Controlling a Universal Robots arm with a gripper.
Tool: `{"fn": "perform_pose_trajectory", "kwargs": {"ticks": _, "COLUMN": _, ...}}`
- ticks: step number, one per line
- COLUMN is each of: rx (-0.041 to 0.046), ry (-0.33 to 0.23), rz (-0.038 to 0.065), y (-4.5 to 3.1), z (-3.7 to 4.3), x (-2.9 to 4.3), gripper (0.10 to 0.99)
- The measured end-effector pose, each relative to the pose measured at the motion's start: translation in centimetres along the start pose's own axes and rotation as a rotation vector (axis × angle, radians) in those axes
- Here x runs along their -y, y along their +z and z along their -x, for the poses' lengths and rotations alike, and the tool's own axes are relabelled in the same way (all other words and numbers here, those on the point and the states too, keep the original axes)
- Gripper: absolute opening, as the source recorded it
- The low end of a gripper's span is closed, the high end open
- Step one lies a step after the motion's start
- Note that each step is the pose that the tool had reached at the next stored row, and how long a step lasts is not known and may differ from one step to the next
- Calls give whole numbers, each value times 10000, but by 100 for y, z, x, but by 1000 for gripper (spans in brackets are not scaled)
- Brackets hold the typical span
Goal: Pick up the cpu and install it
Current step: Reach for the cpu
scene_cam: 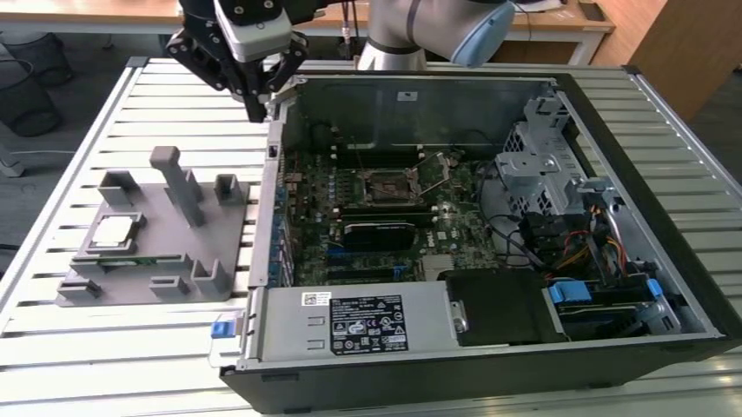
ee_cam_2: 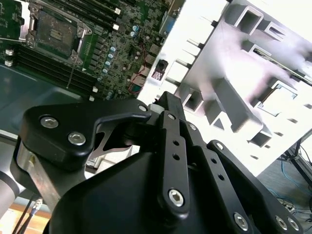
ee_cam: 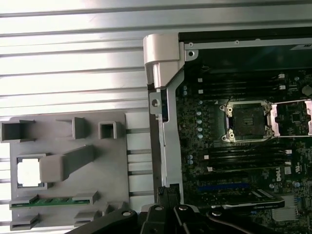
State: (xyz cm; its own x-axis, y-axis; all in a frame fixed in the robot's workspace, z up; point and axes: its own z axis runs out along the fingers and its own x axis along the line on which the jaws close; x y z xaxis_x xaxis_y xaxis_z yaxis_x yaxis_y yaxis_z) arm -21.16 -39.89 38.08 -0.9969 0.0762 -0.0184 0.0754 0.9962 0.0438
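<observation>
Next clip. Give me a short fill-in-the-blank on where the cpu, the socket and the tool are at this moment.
1. The cpu lies in the grey fixture, to the exterior view's ____ of the computer case.
2. The motherboard socket holds ____ chip.
3. Of the cpu and the computer case, the tool hangs nearer the ____.

Missing words: left; no; case.

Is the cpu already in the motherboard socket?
No, the cpu lies in the grey fixture, and the motherboard socket is empty.
</observation>
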Motion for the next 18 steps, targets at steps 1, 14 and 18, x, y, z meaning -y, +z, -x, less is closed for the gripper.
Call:
{"fn": "perform_pose_trajectory", "kwargs": {"ticks": 1, "rx": -3, "ry": 0, "rz": 0, "y": 3, "z": -7, "x": 1, "gripper": 106}}
{"fn": "perform_pose_trajectory", "kwargs": {"ticks": 14, "rx": -46, "ry": 1, "rz": -4, "y": 30, "z": -111, "x": 10, "gripper": 106}}
{"fn": "perform_pose_trajectory", "kwargs": {"ticks": 18, "rx": -57, "ry": 2, "rz": -4, "y": 38, "z": -144, "x": 13, "gripper": 106}}
